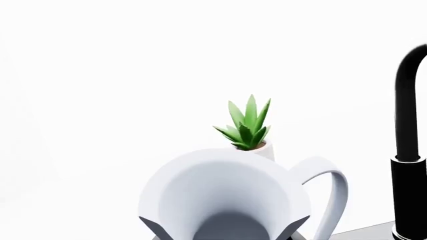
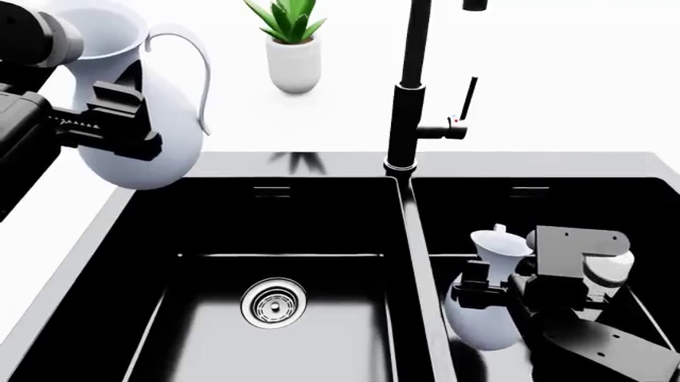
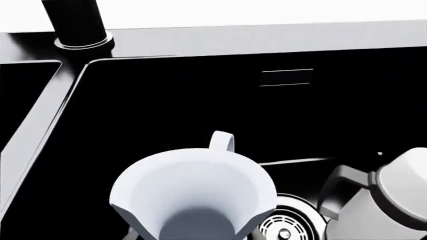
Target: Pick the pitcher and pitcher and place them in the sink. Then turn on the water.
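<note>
Left wrist view: only the tips of your left pincer show at the bottom edge, but the fatter pitcher (image 1: 230, 197) fills the picture right in front of it, mouth toward the camera and handle off to one side. Beyond the pitcher stands the small potted plant (image 1: 248, 125), and the black tap (image 1: 408, 150) rises farther off to the handle side. The jaws' tips show here, either side of the pitcher.

Head view: your left pincer (image 2: 126, 119) is clenched on that fatter pitcher's (image 2: 143, 103) belly, holding it upright, raised above the back left corner of the sink (image 2: 318, 163). The left basin, with its drain (image 2: 273, 303), lies below and ahead of the pincer, so this pitcher is not yet placed. Your right pincer (image 2: 491, 288) grips the slimmer pitcher (image 2: 491, 306) low inside the right basin.

Right wrist view: the slimmer pitcher (image 3: 193, 197) sits just in front of your right pincer, over the basin floor with a drain (image 3: 287, 225) close beside it. I can't tell whether it touches the bottom.

You're mid-placement on both. Next, I'd judge, carry the left pitcher over the left basin and lower it, then release both before reaching for the tap's lever (image 2: 466, 107).
</note>
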Available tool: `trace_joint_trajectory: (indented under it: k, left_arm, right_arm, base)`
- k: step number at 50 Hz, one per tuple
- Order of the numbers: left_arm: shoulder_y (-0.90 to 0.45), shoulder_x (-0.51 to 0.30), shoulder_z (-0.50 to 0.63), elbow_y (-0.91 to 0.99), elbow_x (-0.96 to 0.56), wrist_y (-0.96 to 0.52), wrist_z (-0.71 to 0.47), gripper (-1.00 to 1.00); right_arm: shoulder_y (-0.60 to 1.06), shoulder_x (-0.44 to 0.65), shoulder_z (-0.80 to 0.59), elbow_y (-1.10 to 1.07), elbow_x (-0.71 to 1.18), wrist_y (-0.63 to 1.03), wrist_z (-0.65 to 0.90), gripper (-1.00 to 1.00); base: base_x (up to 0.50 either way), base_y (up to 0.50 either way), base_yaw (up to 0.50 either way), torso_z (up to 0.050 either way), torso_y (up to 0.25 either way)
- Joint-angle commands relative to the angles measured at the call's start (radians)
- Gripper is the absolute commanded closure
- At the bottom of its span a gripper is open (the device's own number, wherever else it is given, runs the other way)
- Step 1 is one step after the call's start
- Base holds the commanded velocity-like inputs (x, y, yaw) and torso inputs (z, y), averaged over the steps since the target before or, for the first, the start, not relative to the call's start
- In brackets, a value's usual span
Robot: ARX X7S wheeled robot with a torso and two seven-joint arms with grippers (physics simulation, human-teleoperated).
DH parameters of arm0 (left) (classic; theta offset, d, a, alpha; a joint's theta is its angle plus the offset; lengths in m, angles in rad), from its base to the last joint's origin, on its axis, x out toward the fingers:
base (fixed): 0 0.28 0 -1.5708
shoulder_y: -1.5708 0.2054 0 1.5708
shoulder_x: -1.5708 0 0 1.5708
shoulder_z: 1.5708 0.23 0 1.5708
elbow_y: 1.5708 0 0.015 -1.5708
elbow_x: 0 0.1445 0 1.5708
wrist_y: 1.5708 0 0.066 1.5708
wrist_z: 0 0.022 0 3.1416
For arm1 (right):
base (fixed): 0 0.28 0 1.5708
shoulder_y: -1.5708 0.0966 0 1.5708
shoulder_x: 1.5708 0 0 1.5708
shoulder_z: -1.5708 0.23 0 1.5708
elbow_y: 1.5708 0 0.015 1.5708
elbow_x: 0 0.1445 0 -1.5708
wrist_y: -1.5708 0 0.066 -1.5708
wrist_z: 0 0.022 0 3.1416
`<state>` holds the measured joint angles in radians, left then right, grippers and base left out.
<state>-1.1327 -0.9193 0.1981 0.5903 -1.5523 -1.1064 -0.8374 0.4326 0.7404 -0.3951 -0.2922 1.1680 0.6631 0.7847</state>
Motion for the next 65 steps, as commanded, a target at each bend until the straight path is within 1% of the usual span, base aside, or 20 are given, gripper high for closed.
trace_joint_trajectory:
  k: [1, 34, 35, 60, 65]
  left_arm:
    - [-0.004, -0.002, -0.004, -0.003, 0.003, 0.01, -0.008, 1.0]
    - [-0.007, -0.009, 0.005, 0.0, -0.002, 0.021, -0.009, 1.0]
    - [-0.007, -0.01, 0.005, 0.0, -0.003, 0.021, -0.009, 1.0]
    - [0.004, -0.017, 0.007, 0.005, 0.0, 0.035, -0.007, 1.0]
    - [0.008, -0.019, 0.006, 0.007, 0.001, 0.039, -0.005, 1.0]
  right_arm:
    - [-0.019, -0.014, -0.009, 0.025, -0.029, 0.009, -0.011, 1.0]
    - [-0.051, -0.037, -0.042, 0.1, -0.05, 0.002, -0.045, 1.0]
    - [-0.05, -0.038, -0.042, 0.102, -0.047, 0.005, -0.045, -1.0]
    - [-0.079, -0.012, -0.026, 0.052, -0.007, 0.015, -0.019, -1.0]
    - [-0.092, -0.016, -0.027, 0.093, -0.015, 0.004, -0.036, -1.0]
  base:
    - [0.0, 0.0, 0.0, 0.0, 0.0]
    - [0.01, -0.02, -0.01, 0.0, 0.0]
    - [0.01, -0.02, -0.01, 0.0, 0.0]
    - [0.01, -0.02, -0.01, 0.0, 0.0]
    - [0.01, -0.02, -0.01, 0.0, 0.0]
